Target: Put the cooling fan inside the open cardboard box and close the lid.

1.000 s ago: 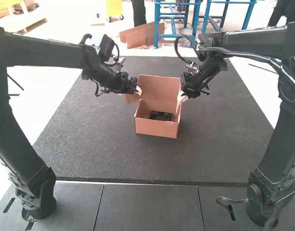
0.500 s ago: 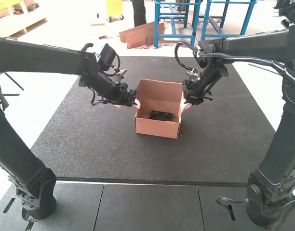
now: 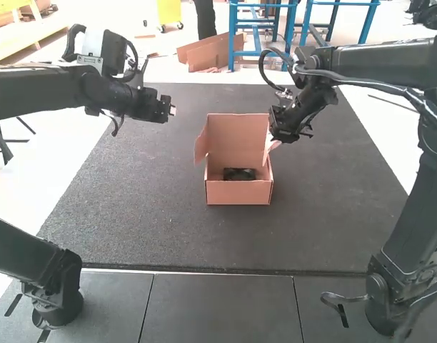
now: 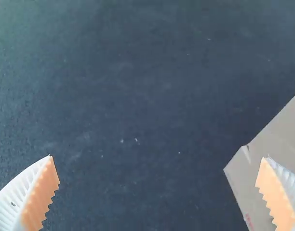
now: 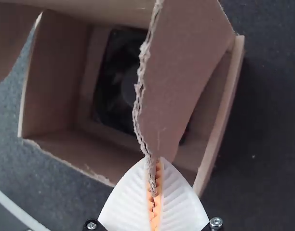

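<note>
The open cardboard box (image 3: 238, 191) stands mid-mat with the black cooling fan (image 3: 238, 174) lying on its floor. My right gripper (image 3: 277, 138) is at the box's right side, shut on the edge of the right side flap (image 3: 270, 150), which it holds raised. In the right wrist view the flap (image 5: 186, 72) runs up from the shut right gripper (image 5: 154, 195), and the fan (image 5: 121, 91) lies below it in the box (image 5: 51, 82). My left gripper (image 3: 168, 111) hangs open to the left of the box, apart from it. Its pads (image 4: 39, 192) stand wide, with a cardboard flap (image 4: 275, 149) beside one.
The black mat (image 3: 133, 207) has free room on all sides of the box. The box's left flap (image 3: 201, 143) and back lid (image 3: 236, 132) stand upright.
My left gripper stayed open and drew back to the left and up. The box shifted slightly right. My right gripper kept its hold on the right flap.
</note>
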You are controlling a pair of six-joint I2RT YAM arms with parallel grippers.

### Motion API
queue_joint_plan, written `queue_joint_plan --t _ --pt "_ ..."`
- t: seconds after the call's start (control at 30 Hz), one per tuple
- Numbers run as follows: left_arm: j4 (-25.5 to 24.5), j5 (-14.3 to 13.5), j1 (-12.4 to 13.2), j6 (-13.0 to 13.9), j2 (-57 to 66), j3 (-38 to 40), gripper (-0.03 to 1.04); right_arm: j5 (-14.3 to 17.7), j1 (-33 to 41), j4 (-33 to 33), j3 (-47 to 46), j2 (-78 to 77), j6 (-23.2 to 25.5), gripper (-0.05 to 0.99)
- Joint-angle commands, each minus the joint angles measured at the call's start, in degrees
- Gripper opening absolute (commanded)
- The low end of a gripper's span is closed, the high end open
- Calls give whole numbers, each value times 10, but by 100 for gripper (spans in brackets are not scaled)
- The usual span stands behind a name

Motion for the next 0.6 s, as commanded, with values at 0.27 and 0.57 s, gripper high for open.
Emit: queue_joint_plan --t 0.27,0.57 --pt "44 -22 -33 17 25 -23 97 9 -6 35 33 -16 6 -1" --pt "85 -22 -62 15 80 -12 97 7 -6 49 37 -16 5 -1"
